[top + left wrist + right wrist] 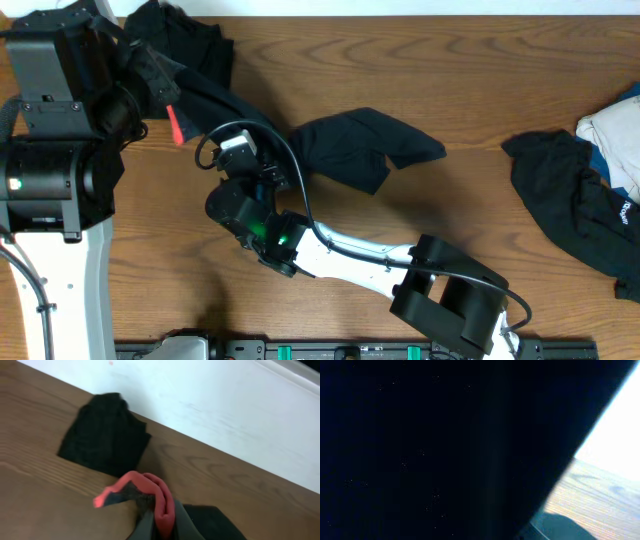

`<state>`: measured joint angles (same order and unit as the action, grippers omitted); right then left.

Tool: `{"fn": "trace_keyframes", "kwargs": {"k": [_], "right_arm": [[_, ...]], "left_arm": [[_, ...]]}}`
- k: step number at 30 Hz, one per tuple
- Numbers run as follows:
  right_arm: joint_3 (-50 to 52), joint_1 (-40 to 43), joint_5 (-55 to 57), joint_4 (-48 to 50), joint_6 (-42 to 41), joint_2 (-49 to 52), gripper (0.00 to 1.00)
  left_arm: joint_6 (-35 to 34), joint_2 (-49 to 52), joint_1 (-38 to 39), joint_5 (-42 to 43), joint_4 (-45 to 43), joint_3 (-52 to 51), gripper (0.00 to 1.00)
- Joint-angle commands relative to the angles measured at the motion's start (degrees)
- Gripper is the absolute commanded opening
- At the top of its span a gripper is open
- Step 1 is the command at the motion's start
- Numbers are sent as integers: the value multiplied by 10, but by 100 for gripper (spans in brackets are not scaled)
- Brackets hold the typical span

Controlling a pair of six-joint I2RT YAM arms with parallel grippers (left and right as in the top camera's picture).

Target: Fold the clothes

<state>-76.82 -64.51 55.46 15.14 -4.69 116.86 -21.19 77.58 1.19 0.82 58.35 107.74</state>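
A long black garment [345, 145] of the clothes stretches from the upper left toward the table's middle. Its coral-red band [161, 497] sticks out at the left end, where my left gripper [162, 527] is shut on it, high above the wood. In the overhead view the left gripper [163, 95] holds that end up by the red tip [176, 126]. My right gripper [270, 172] reaches in low against the garment's middle. Black cloth [445, 450] fills the right wrist view and hides the fingers.
A second black piece [195, 40] lies at the back left corner, also seen as a black piece [102, 435] by the white wall. At the right edge lies a heap with a black garment [570, 195], a white one [612, 132] and a blue one [630, 98].
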Motion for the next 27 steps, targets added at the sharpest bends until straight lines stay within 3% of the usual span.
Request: {"fn": "trace_keyframes", "kwargs": {"k": [1, 6, 12, 20, 24, 27], "right_arm": [[2, 0, 47, -38, 11, -22, 28], [2, 1, 46, -145, -51, -71, 26], [2, 32, 17, -290, -125, -155, 11], [2, 128, -24, -392, -140, -224, 9], [2, 181, -74, -424, -141, -238, 1], [2, 218, -89, -443, -164, -238, 1]], "left_arm": [[2, -5, -2, -67, -4, 17, 6], [12, -4, -2, -100, -3, 17, 7], [12, -4, -2, -103, -3, 17, 6], [12, -4, -2, -104, -3, 17, 6], [12, -4, -2, -104, -3, 17, 7], [12, -4, -2, -104, -3, 17, 6]]}}
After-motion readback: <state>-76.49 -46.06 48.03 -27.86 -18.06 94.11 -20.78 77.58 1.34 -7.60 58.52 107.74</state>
